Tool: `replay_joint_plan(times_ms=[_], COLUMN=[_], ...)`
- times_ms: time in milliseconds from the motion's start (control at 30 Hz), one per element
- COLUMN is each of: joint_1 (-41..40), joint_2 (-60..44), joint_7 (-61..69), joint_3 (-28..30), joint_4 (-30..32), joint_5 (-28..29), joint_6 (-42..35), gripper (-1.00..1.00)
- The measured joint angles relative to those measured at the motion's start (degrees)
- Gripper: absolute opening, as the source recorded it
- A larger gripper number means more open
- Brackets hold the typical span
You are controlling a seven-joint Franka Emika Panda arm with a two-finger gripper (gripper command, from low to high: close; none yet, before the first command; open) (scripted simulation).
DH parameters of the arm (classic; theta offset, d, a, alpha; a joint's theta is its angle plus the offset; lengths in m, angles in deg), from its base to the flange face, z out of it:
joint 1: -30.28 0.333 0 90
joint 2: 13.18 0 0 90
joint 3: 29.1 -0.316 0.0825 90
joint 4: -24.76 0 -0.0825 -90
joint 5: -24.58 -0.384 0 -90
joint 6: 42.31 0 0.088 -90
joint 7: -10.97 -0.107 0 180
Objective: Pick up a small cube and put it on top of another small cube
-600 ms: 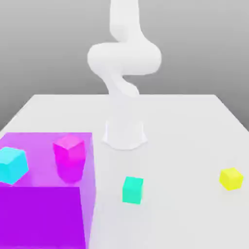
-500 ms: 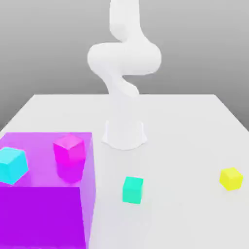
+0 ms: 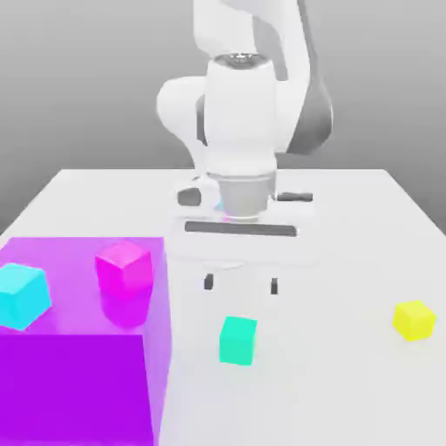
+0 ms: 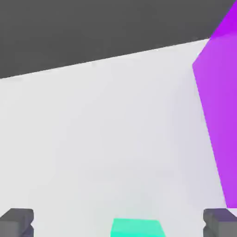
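The small cube is plain teal-green and rests on the white table, near the front and a little right of centre. My gripper hangs just behind and above it, open, with nothing between its dark fingertips. In the hand view the small cube lies at the picture's edge, between the two spread fingertips. A yellow cube of about the same size sits apart from them at the exterior view's right.
A large purple block fills the front of the exterior view's left, close beside the teal cube. A magenta cube and a cyan cube stand on it. The block's side shows in the hand view.
The arm has swung forward and down, and the hand now hangs over the table behind the teal cube. The cubes have stayed where they were.
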Motion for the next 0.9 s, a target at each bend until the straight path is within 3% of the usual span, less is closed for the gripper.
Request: replay_joint_plan(times_ms=[233,267,500,767,900], joint_1=[3.58,3.99,3.89,2.83,6.94], joint_2=[-16.72,-17.79,-17.57,-2.37,-0.77], joint_7=[-3.13,-3.2,-3.4,-1.69,4.38], joint_3=[4.22,4.61,4.57,2.79,0.27], joint_4=[-1.02,-1.18,-1.15,1.41,-0.93], joint_5=[3.33,3.37,3.63,1.25,2.4], joint_6=[13.63,14.52,14.38,1.73,-2.19], gripper=[0.0,-1.0,-1.0,-1.0,-1.0])
